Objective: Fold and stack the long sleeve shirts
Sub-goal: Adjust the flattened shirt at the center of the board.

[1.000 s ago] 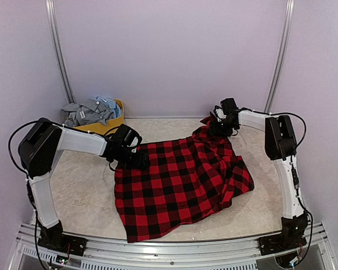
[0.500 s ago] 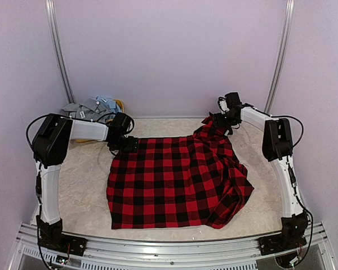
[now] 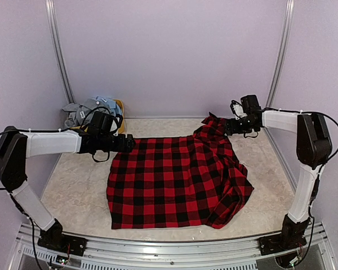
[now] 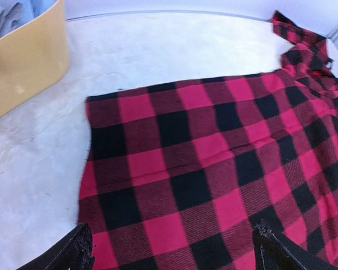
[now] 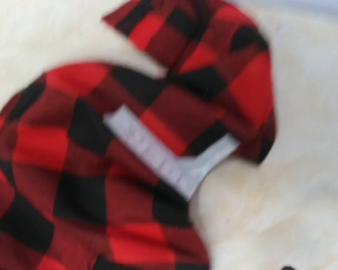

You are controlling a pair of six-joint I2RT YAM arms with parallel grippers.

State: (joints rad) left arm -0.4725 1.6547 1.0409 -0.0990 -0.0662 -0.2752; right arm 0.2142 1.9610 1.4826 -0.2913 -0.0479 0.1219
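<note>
The red-and-black flannel shirt (image 3: 174, 180) lies spread flat on the table, bunched along its right side. Its collar with a white label (image 5: 163, 152) lies at the far right corner (image 3: 214, 122). My left gripper (image 3: 127, 144) hovers at the shirt's far left corner, open and empty, with its fingers (image 4: 79, 250) wide apart over the cloth (image 4: 214, 157). My right gripper (image 3: 231, 126) is just right of the collar, open, holding nothing. Grey and pale blue shirts (image 3: 90, 109) sit heaped in the yellow tub (image 3: 118, 122).
The yellow tub (image 4: 28, 62) stands at the far left against the back wall, close behind my left arm. Metal frame posts (image 3: 56, 50) rise at both back corners. The aluminium rail (image 3: 169, 247) runs along the near edge.
The flannel was pulled out flat and squared, then released. My left gripper has drawn back left off the shirt's corner. My right gripper has moved right, off the collar.
</note>
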